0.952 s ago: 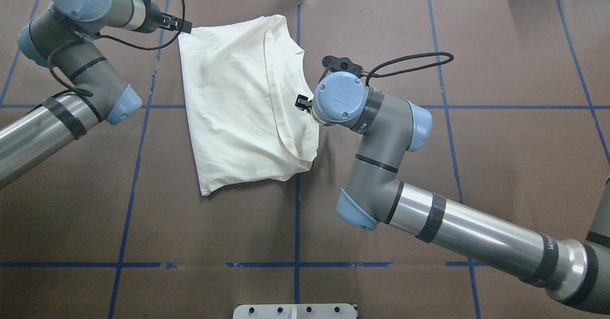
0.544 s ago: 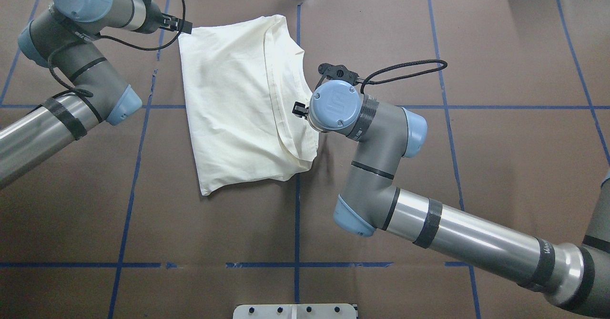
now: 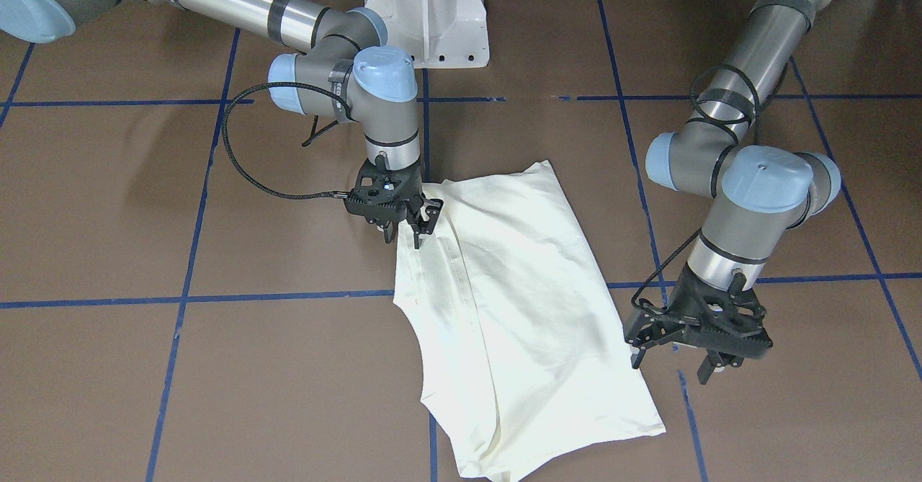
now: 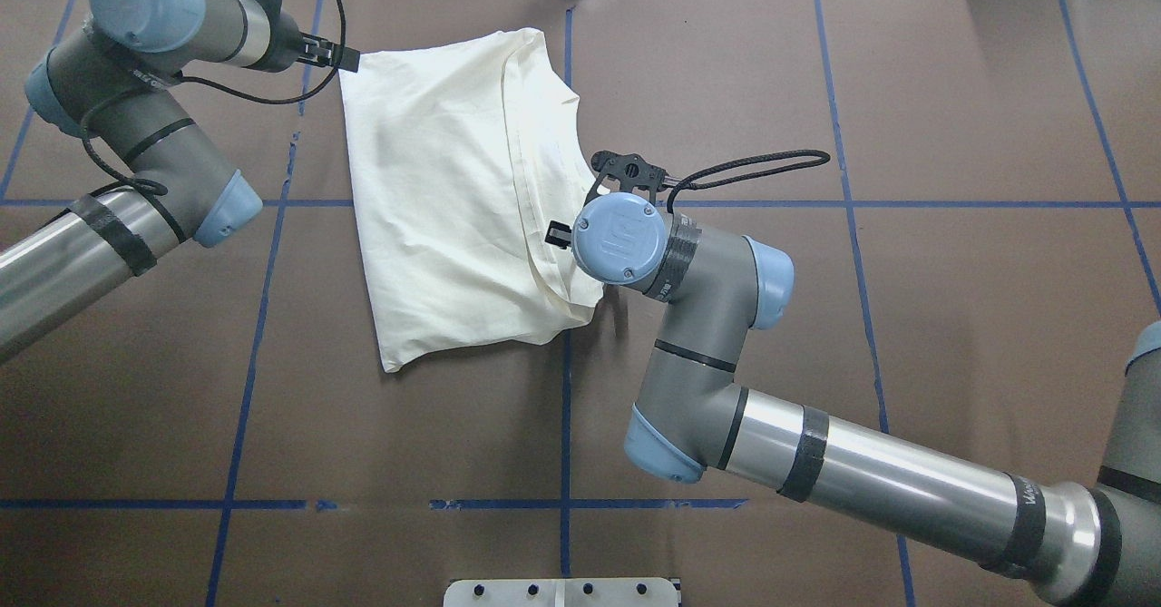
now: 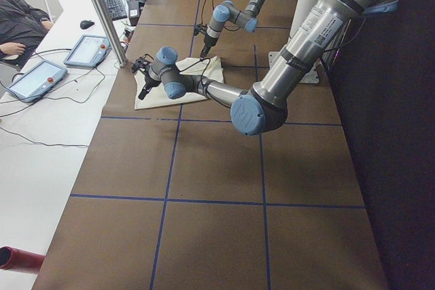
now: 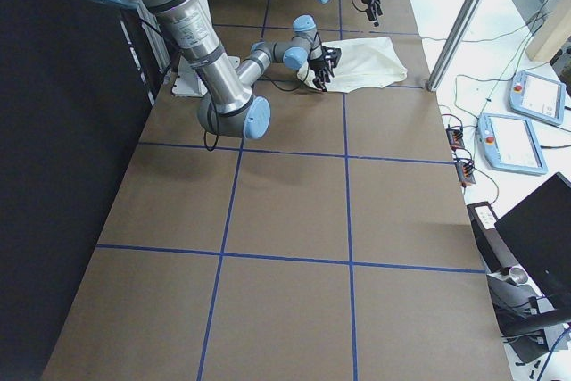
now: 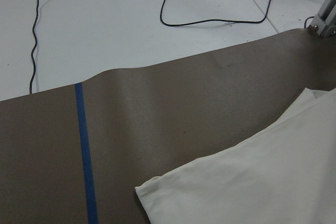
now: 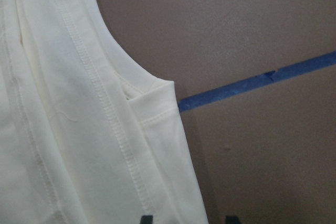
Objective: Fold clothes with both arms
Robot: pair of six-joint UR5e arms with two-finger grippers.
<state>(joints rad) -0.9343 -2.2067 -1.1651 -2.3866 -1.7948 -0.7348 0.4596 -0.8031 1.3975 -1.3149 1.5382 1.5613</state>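
The clothes (image 4: 444, 199) are one cream garment lying folded and plain side up on the brown table, also seen in the front view (image 3: 518, 302). My right gripper (image 3: 403, 237) hangs open just over its stitched edge on the robot's right side. In the right wrist view both fingertips (image 8: 147, 219) stand apart at the bottom, with the hem (image 8: 157, 145) between them. My left gripper (image 3: 675, 367) is wide open and empty, just off the garment's far-left corner (image 7: 144, 190). From overhead, the right wrist hides most of its gripper.
Blue tape lines (image 4: 565, 389) grid the brown table. The white pedestal base (image 3: 428, 14) stands at the robot's side. Beyond the far table edge are cables (image 7: 210, 19), a metal post (image 5: 102, 15), teach pendants (image 5: 88, 49) and a seated person (image 5: 20, 25).
My right arm has slid along the garment's right edge toward the robot and slightly left. The left arm shifted a little to the left. The garment has not moved.
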